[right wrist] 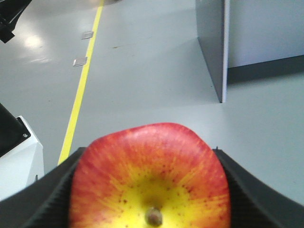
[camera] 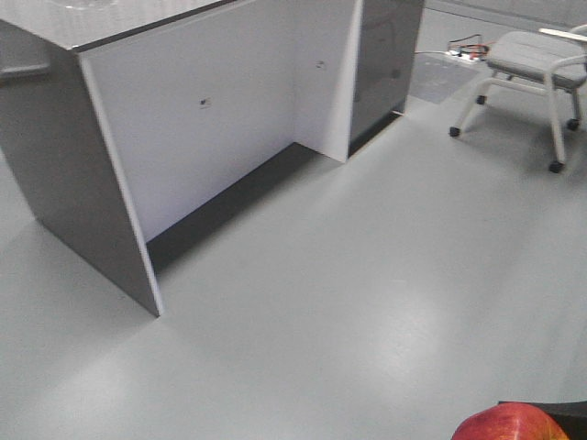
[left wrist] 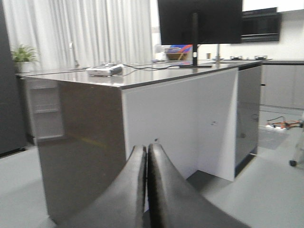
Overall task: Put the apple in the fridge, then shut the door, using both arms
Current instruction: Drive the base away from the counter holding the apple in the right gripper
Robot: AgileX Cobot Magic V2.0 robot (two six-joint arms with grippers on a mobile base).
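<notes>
The apple [right wrist: 150,180], red with a yellow patch round its stem dimple, fills the bottom of the right wrist view. My right gripper [right wrist: 149,159] is shut on it, a black finger pressing each side. The front view shows the apple [camera: 509,424] at its bottom right edge, over the floor. My left gripper [left wrist: 146,148] is shut with nothing in it and points at the counter. At the far left of the left wrist view stands a tall dark grey body that looks like the fridge [left wrist: 9,80]. The pale unit beside it is a counter cabinet.
A counter [camera: 193,119] with a speckled top, white panels and dark grey sides stands ahead on the left. On it are a monitor [left wrist: 199,21] and a small white device [left wrist: 104,70]. A white wheeled chair [camera: 532,64] is at the back right. A yellow floor line [right wrist: 80,90] runs left.
</notes>
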